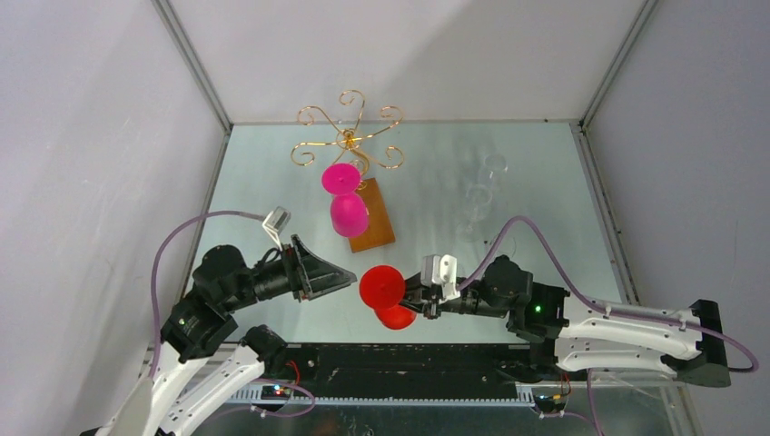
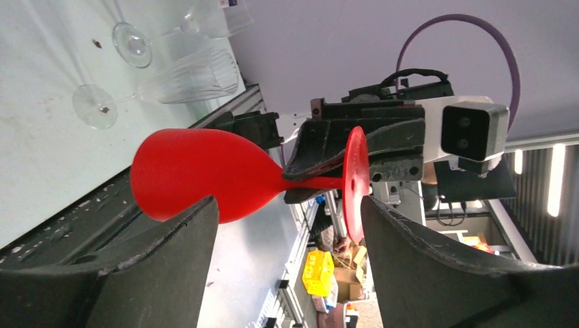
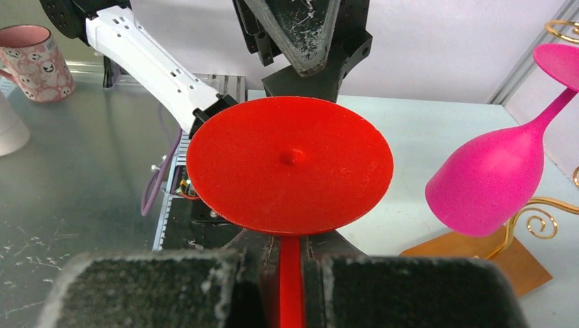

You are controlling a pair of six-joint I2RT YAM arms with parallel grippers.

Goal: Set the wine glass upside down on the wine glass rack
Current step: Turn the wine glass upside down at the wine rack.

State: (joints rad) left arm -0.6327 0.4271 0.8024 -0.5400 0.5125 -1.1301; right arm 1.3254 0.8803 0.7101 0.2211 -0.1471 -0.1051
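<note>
Right tool (image 1: pixel 415 298) clamps the red glass (image 1: pixel 382 287) by its stem. Left tool (image 1: pixel 341 277), jaws spread wide, holds nothing.

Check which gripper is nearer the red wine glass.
Right: the right gripper is shut on the red wine glass stem. The left gripper is open, close beside its foot.
</note>
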